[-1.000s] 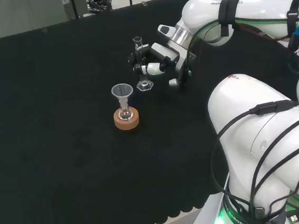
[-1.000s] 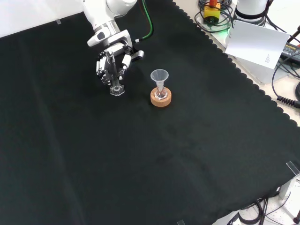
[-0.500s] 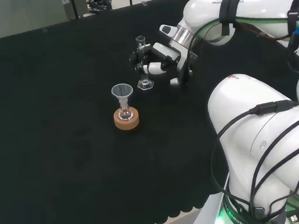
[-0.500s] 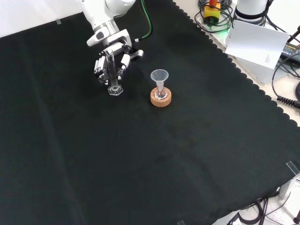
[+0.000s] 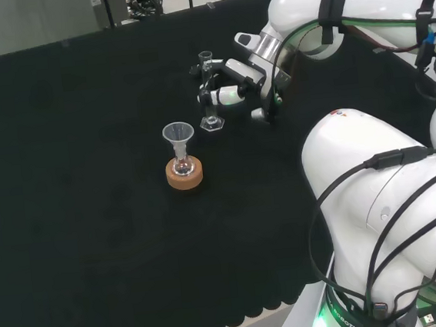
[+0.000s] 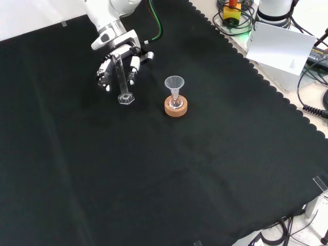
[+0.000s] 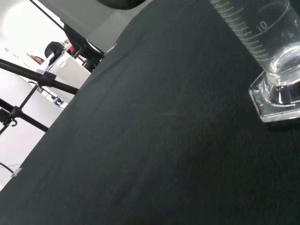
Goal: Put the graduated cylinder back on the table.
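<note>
1. Nearest me in the front view, the cork ring [image 6: 176, 107] sat on the black cloth [image 6: 169, 179], carrying a small glass flask with a clear funnel [image 6: 174, 83] in its neck. I could not tell what the flask held.
2. The graduated cylinder [image 6: 121, 77] stood just left of the cork ring in the front view, its hexagonal foot flat on the cloth, its long axis upright and its mouth upward.
3. In the wrist view I read printed scale marks on the graduated cylinder [image 7: 262, 37], with one numeral legible; the tube's upper part was cut off at the edge.
4. The hand [image 6: 110, 69] stood behind the tube in the front view, released, fingers spread and relaxed to either side of the glass. I could not confirm whether any fingertip touched it.
5. In the head view, the hand [image 5: 237, 80] lay just right of the graduated cylinder [image 5: 209, 91]. The clear tube wall was hard to make out against the cloth.
</note>
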Controlling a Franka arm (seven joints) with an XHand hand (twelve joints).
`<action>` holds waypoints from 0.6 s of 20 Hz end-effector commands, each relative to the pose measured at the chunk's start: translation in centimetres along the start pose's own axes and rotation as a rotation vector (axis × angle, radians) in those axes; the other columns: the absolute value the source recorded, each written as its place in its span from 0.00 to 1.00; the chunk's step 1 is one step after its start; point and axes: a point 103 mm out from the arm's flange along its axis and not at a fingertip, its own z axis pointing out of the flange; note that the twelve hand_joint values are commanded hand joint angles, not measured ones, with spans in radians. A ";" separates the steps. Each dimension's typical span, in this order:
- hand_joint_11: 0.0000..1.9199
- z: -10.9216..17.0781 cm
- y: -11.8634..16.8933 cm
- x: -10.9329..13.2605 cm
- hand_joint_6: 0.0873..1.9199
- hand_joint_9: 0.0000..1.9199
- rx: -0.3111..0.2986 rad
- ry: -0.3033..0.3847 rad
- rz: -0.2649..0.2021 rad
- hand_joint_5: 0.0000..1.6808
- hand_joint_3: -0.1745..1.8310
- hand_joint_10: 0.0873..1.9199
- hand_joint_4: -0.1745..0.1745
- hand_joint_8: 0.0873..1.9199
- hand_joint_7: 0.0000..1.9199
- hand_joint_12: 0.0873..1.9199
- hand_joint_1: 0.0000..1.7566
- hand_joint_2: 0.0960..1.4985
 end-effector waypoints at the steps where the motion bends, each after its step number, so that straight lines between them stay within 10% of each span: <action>1: 0.12 -0.9 -0.2 0.3 0.05 0.35 0.027 -0.022 -0.001 0.16 0.00 0.00 0.34 0.30 0.10 0.70 0.41 0.59; 12: 0.07 -5.2 -3.1 3.5 0.00 0.31 -0.029 -0.133 -0.004 0.15 0.00 0.00 0.34 0.32 0.05 0.72 0.39 0.56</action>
